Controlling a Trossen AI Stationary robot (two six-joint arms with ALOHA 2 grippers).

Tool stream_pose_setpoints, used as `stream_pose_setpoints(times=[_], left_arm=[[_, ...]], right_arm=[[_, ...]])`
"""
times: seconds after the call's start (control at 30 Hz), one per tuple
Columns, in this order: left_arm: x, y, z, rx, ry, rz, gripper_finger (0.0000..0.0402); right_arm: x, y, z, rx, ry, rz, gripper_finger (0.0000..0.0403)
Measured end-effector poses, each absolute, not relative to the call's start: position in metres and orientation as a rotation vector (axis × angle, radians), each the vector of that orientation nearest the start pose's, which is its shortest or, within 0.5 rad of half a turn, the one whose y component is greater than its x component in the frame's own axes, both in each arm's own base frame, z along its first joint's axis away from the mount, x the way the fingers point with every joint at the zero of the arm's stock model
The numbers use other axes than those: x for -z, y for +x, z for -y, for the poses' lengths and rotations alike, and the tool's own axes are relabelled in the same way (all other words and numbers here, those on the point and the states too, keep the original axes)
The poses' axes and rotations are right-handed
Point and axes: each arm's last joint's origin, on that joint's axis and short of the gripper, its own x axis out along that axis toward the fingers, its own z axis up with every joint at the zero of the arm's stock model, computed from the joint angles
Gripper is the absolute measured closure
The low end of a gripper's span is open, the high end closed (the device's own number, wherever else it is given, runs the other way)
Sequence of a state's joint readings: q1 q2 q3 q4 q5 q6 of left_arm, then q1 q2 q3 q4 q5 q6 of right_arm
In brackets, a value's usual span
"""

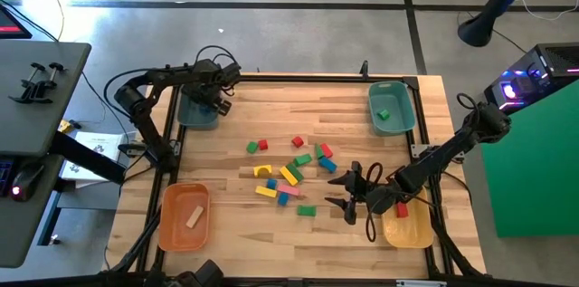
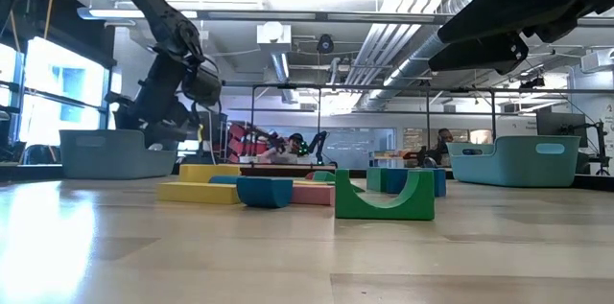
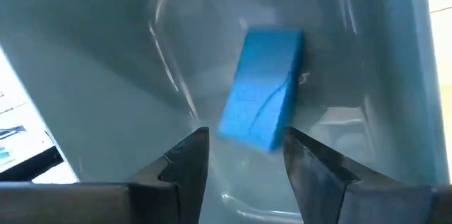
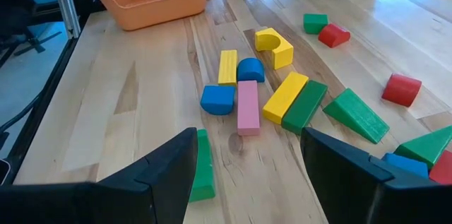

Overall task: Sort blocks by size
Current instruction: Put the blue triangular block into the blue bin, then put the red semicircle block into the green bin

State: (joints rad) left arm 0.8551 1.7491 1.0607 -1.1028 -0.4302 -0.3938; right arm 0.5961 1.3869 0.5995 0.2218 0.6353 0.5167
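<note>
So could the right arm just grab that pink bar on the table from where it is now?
Probably yes. The right tool hangs open close to the pink bar, which lies flat with its top bare, though a yellow bar sits close beside it.

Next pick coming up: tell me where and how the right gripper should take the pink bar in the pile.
Probably grip the pink bar across its two long sides near mid-length, coming straight down from above. It lies flat, with a blue block and a yellow bar close beside it, so narrow the fingers of the right gripper first.
</note>
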Motion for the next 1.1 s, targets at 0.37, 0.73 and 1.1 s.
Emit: stream_pose_setpoints(times=[0.37,0.73,1.1], left_arm=[[-0.189,0.164,-0.209,-1.274,-0.666,-1.543,0.0162],[-0.278,0.169,-0.147,-1.2,-0.47,-1.05,0.0165],[-0.328,0.211,-0.085,-0.918,-0.059,-0.616,0.0165]], right_arm=[[-0.183,0.228,-0.134,0.155,0.168,-0.435,0.0155],[-0.199,0.217,-0.118,0.301,0.102,-0.398,0.0155],[-0.224,0.207,-0.069,0.569,-0.031,-0.371,0.0155]])
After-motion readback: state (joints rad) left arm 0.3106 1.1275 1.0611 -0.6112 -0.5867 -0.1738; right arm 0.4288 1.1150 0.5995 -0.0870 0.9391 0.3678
